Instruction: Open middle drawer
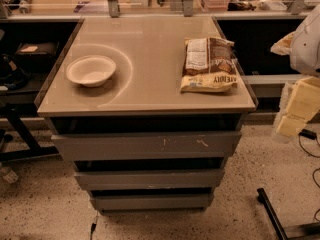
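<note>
Where the gripper [296, 110] hangs: right edge of the scene, beside the cabinet, well apart from the drawers
Gripper state: open
Middle drawer [150, 178]: plain grey front on the cabinet's near side, between the scratched front [147, 145] above and the narrower front [152, 202] below
Cabinet top [150, 91]: white bowl [91, 70] left, snack bag [209, 64] right

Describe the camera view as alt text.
A grey three-drawer cabinet, its middle drawer apparently shut beneath a scratched top drawer. A white bowl and a snack bag sit on top; the robot's gripper hangs at the right edge, apart from it.
</note>
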You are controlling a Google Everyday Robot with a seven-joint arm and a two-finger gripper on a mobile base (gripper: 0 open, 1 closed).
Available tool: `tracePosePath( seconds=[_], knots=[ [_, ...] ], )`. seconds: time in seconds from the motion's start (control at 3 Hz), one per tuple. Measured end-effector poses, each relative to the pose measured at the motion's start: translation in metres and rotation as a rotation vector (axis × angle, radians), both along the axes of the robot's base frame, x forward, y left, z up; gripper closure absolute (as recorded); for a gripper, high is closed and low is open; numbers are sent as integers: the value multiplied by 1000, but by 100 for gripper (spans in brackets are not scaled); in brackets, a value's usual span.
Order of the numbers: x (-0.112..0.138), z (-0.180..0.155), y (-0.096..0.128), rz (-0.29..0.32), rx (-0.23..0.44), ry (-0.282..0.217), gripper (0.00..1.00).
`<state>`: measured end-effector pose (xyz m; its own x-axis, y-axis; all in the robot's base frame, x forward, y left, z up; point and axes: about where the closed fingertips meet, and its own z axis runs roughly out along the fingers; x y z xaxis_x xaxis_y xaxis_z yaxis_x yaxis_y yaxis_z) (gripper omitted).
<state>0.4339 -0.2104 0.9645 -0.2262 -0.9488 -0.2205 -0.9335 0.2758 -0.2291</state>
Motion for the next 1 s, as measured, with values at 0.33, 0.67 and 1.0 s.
tracePosePath(
  seconds=[0.33,0.67,1.0],
  knots=[
    [-7,-32,17,8,27,12,0],
    [-16,-96,38,23,31,74,0],
    [-15,-95,38,23,32,73,0]
  ],
)
